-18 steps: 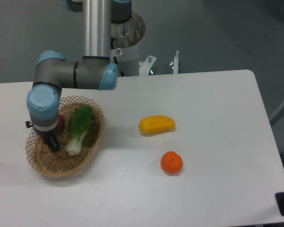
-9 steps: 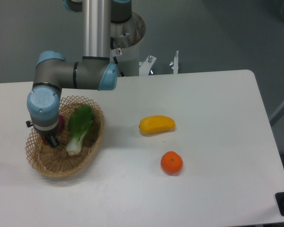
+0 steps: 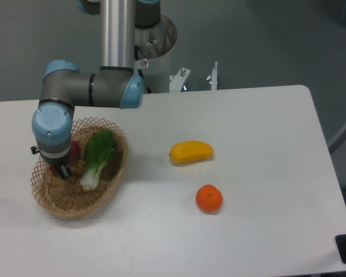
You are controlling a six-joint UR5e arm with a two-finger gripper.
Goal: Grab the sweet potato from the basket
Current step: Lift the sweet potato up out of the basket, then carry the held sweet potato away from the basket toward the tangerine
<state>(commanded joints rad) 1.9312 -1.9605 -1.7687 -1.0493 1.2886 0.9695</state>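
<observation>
The wicker basket [image 3: 106, 193] sits at the table's left. Inside it, only a reddish sliver of the sweet potato [image 3: 75, 150] shows, pressed against the right side of the arm's blue-capped wrist, which hides most of it. My gripper [image 3: 63, 171] points down into the basket's left half, and only its dark tip shows below the wrist. The view is too small and blocked to show how the fingers stand or whether they touch the sweet potato. A green leafy vegetable [image 3: 97, 156] lies in the basket just right of the gripper.
A yellow oblong fruit [image 3: 191, 152] lies on the white table mid-centre, and a round orange [image 3: 209, 198] sits nearer the front. The arm's base column [image 3: 118, 34] rises at the back, behind the basket. The table's right edge runs near the far right.
The gripper tip has hardly moved inside the basket, and the wrist has stayed about where it was. The leafy vegetable has barely shifted.
</observation>
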